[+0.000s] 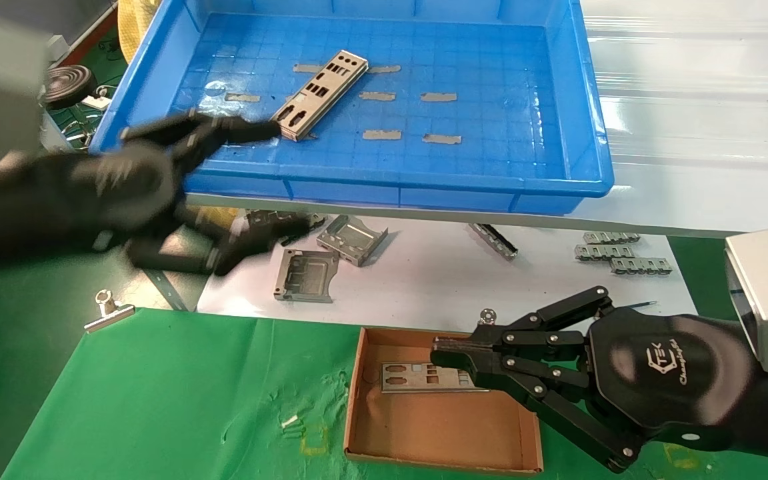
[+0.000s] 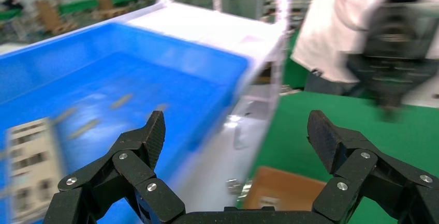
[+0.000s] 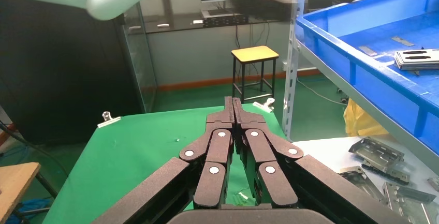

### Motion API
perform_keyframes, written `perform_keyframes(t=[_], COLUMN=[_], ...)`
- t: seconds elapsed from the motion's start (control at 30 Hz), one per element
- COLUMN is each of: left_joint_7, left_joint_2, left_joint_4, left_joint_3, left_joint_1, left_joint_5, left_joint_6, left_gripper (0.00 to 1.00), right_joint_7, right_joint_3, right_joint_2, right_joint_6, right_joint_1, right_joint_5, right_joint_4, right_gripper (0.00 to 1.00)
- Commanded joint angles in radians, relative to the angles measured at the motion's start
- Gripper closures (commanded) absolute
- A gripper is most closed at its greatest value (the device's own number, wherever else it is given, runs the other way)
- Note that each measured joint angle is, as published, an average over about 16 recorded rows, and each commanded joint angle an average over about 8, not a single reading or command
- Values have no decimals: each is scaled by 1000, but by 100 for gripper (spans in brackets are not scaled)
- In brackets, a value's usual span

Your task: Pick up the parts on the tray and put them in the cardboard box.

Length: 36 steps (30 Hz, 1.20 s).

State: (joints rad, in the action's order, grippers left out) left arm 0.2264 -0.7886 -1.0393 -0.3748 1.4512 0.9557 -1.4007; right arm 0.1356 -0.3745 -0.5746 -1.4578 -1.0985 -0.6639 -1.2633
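Note:
A stack of long silver plates (image 1: 321, 93) with cut-outs lies on the floor of the blue tray (image 1: 584, 120). My left gripper (image 1: 287, 179) is open and straddles the tray's front-left rim, its upper fingertip close to the stack's near end. In the left wrist view the gripper (image 2: 238, 131) is wide open and empty, with the stack (image 2: 28, 167) off to one side. Another plate (image 1: 417, 377) lies in the cardboard box (image 1: 374, 427). My right gripper (image 1: 441, 352) hovers shut and empty over the box; it also shows shut in the right wrist view (image 3: 234, 102).
Several grey tape strips (image 1: 381, 135) are stuck on the tray floor. Boxy metal brackets (image 1: 307, 275) (image 1: 352, 238) and small parts (image 1: 614, 252) lie on the white sheet between tray and box. A binder clip (image 1: 108, 313) sits at the green mat's edge.

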Motion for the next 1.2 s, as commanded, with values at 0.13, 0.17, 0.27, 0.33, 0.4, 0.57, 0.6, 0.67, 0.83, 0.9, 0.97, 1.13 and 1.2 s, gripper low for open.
perform_keyframes(t=[0.13, 0.17, 0.27, 0.33, 0.4, 0.57, 0.6, 0.67, 0.83, 0.9, 0.97, 1.13, 1.2], left_joint_7=[-5, -12, -32, -44, -54, -68, -72, -82, -117, -133, -147, -175, -183], left_joint_2=[-94, -113, -170, -205, -240, -321, -334, -359, -401, -411, -421, -446, -454], left_joint_4=[163, 201, 314, 389, 463, 636, 666, 722, 824, 853, 879, 933, 950], left_joint_3=[-59, -71, -103, -122, -141, -185, -192, -203, -213, -213, -213, -215, -216], left_joint_1=[157, 186, 267, 316, 362, 458, 472, 497, 534, 543, 549, 561, 564], left_joint_5=[115, 139, 201, 235, 268, 342, 353, 372, 390, 391, 391, 396, 398], left_joint_6=[25, 31, 46, 55, 64, 94, 101, 114, 137, 143, 151, 188, 204], left_gripper=[0, 0, 0, 0, 0, 0, 0, 0, 0, 0, 0, 0, 0], right_joint_7=[0, 0, 0, 0, 0, 0, 0, 0, 0, 0, 0, 0, 0], right_joint_3=[0, 0, 0, 0, 0, 0, 0, 0, 0, 0, 0, 0, 0], right_joint_2=[0, 0, 0, 0, 0, 0, 0, 0, 0, 0, 0, 0, 0], right_joint_6=[0, 0, 0, 0, 0, 0, 0, 0, 0, 0, 0, 0, 0], right_joint_1=[0, 0, 0, 0, 0, 0, 0, 0, 0, 0, 0, 0, 0], right_joint_5=[0, 0, 0, 0, 0, 0, 0, 0, 0, 0, 0, 0, 0], right_joint_4=[0, 0, 0, 0, 0, 0, 0, 0, 0, 0, 0, 0, 0], right_gripper=[100, 100, 100, 100, 100, 46, 33, 8, 0, 0, 0, 0, 0])
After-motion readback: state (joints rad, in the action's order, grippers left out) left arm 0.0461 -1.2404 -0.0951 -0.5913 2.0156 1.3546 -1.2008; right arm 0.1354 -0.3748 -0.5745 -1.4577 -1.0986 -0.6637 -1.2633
